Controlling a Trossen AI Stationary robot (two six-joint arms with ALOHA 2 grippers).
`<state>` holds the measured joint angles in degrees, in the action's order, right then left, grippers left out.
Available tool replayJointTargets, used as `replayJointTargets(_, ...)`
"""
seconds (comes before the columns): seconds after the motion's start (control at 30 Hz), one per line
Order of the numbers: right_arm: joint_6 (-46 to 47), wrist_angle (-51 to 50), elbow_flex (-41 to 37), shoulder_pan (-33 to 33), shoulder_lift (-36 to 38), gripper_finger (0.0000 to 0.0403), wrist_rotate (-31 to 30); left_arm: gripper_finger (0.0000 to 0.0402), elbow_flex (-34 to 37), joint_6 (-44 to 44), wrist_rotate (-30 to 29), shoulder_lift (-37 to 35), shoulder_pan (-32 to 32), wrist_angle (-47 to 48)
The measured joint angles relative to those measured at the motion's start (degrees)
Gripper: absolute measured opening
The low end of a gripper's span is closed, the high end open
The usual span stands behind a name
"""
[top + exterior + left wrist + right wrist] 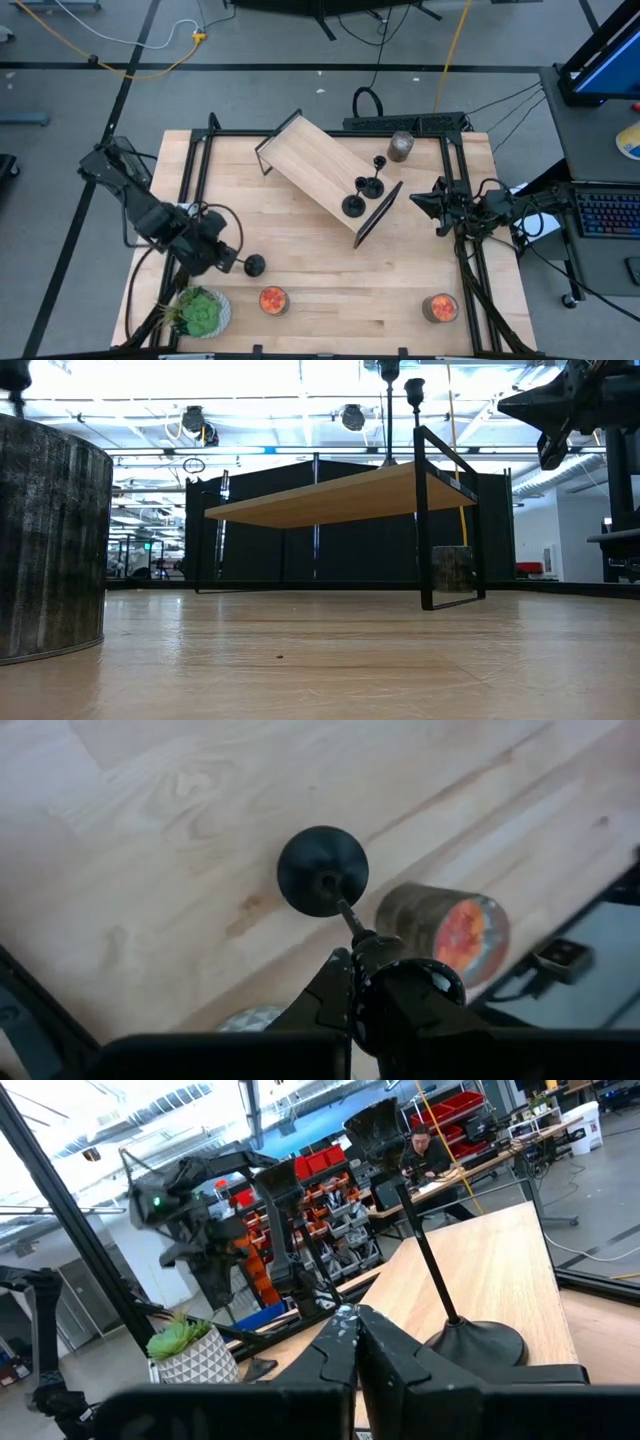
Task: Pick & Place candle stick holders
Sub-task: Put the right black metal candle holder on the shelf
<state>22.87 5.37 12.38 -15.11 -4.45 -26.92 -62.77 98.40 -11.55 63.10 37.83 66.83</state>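
My left gripper [352,982] is squeezed tight on the thin stem of one black candle holder [322,871]. Its small cup end shows at my fingers [325,995], and I can see its round base sticking out over the table [330,285]. Just past it sits a jar [445,927] with an orange top, partly hidden behind my gripper. A potted plant [200,312] sits near my left arm. Farther off, two more holders [365,188] stand on the raised wooden shelf [315,165]. One of their tops shows whole in the low view. My right gripper [358,1342] is shut with nothing in it, waiting beside the shelf. A grey jar [401,146] stands behind the shelf
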Motion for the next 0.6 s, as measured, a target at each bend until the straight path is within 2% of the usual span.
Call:
replayJointTargets(0.1, 0.0, 0.0, 0.0, 0.0, 0.0, 0.0000, 0.0, 0.0014, -3.2, -3.1, -0.3, -1.4, -2.4, 1.0)
replayJointTargets(0.3, 0.0, 0.0, 0.0, 0.0, 0.0, 0.0000, 0.0, 0.0014, -14.9, -11.1, -2.4, -1.0, -8.2, 8.4)
replayJointTargets(0.6, 0.0, 0.0, 0.0, 0.0, 0.0, 0.0000, 0.0, 0.0014, -31.3, -27.5, -1.9, 6.5, -20.2, 14.7)
